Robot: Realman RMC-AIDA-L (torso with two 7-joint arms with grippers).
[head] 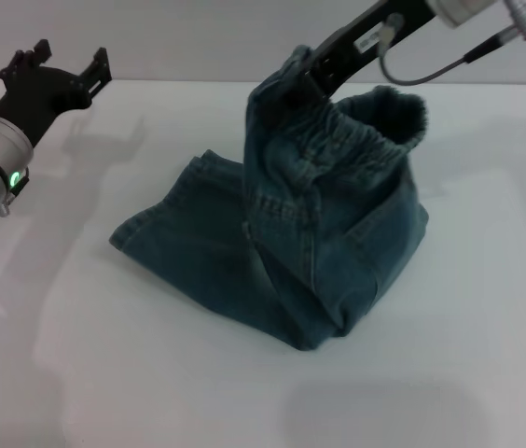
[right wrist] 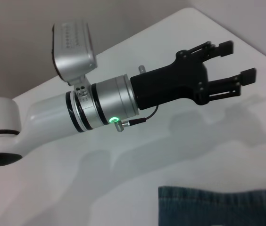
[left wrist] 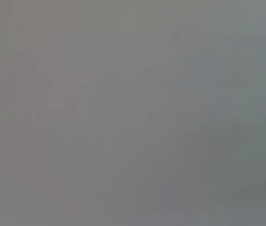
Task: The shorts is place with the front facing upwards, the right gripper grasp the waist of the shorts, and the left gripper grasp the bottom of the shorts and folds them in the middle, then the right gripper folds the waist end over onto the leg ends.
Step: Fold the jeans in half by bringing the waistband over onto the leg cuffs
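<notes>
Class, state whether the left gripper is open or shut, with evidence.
Open: the left gripper hovers empty, fingers spread apart, away from the shorts.

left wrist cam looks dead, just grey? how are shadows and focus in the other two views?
Left wrist view: flat grey, nothing resolvable. Head view: sharp; soft even light, faint shadows on the table beside the shorts held up by the right gripper. Right wrist view: left gripper in focus, jaws open, casting a soft shadow on the table.

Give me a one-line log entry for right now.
right gripper: shut on waist, lifted | left gripper: open, empty, off to the left | shorts: folded lengthwise, legs on table
</notes>
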